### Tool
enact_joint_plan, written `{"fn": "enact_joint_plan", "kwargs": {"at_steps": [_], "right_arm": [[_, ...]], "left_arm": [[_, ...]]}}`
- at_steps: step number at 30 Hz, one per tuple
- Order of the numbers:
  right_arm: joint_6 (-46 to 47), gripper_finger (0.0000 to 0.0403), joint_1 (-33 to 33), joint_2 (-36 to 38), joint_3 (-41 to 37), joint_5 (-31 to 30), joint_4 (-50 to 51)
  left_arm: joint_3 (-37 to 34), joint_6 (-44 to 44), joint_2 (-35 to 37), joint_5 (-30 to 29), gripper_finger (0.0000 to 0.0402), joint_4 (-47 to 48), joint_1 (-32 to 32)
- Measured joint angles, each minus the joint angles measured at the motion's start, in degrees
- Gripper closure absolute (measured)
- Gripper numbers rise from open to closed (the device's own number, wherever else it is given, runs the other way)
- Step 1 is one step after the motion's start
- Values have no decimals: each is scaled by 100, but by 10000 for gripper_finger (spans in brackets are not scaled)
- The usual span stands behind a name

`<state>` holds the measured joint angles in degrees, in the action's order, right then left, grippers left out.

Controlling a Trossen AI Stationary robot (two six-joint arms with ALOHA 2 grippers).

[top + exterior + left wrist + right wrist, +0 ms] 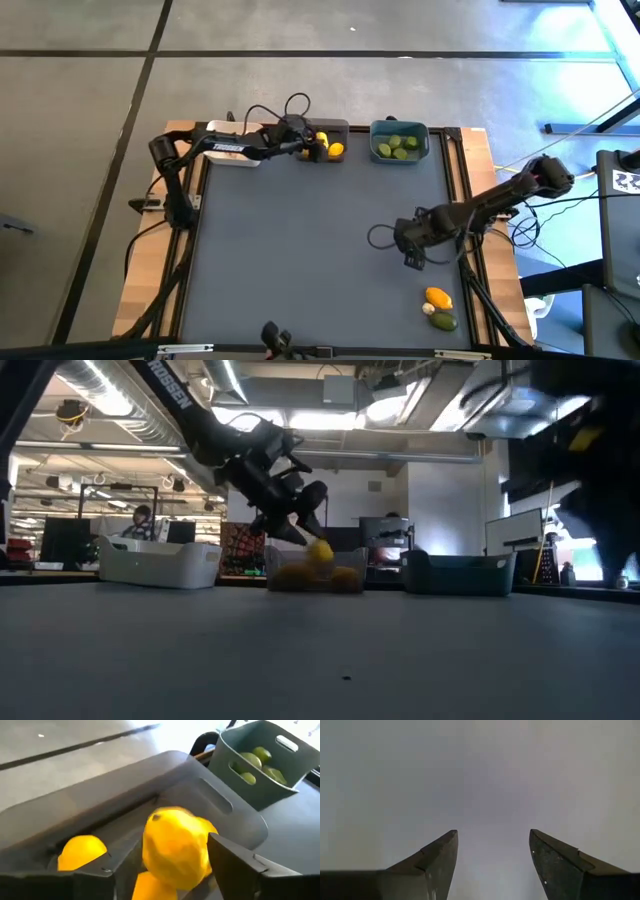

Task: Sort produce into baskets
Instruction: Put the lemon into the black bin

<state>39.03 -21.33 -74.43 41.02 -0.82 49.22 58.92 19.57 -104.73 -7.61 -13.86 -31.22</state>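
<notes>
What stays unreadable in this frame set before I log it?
- White bin: contents hidden by the left arm in the high view, by its wall in the low view.
- Lemon at the left tool: blurred; held or dropping, unclear.
- Pale piece near the front: too small to identify.

We saw lab or open-plan robotics workspace. Low view showed exposed ceiling ducts (130,420), strip lights (100,395), monitors (60,540) on desks, person (142,520) seated far back. High view showed grey concrete floor (80,120) with dark seams, wooden-edged table (140,290) with grey mat, loose cables (560,205) at side.
</notes>
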Motion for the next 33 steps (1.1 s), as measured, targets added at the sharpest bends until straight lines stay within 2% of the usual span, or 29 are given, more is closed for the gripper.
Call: {"fn": "enact_joint_plan", "kwargs": {"at_steps": [5, 10, 18, 23, 26, 29, 33], "right_arm": [[672, 157, -835, 331, 489, 137, 638], [1843, 157, -1792, 633, 686, 684, 515], [3722, 157, -3339, 274, 688, 858, 181], [4164, 157, -3718, -144, 635, 797, -129], [4153, 157, -3764, -385, 536, 794, -610], [4146, 159, -3757, -609, 454, 792, -538], [4130, 192, -3753, -735, 334, 780, -635]], "left_arm": [[4, -47, 268, 133, 158, 1, 138], [2, -288, 528, 157, 153, 242, 457], [2, -223, 721, 155, 153, 426, 968], [2, -124, 721, 155, 153, 437, 1199], [2, -98, 721, 153, 153, 426, 1306], [2, -44, 721, 153, 153, 426, 1393], [-2, -44, 813, 150, 153, 505, 1511]]}}
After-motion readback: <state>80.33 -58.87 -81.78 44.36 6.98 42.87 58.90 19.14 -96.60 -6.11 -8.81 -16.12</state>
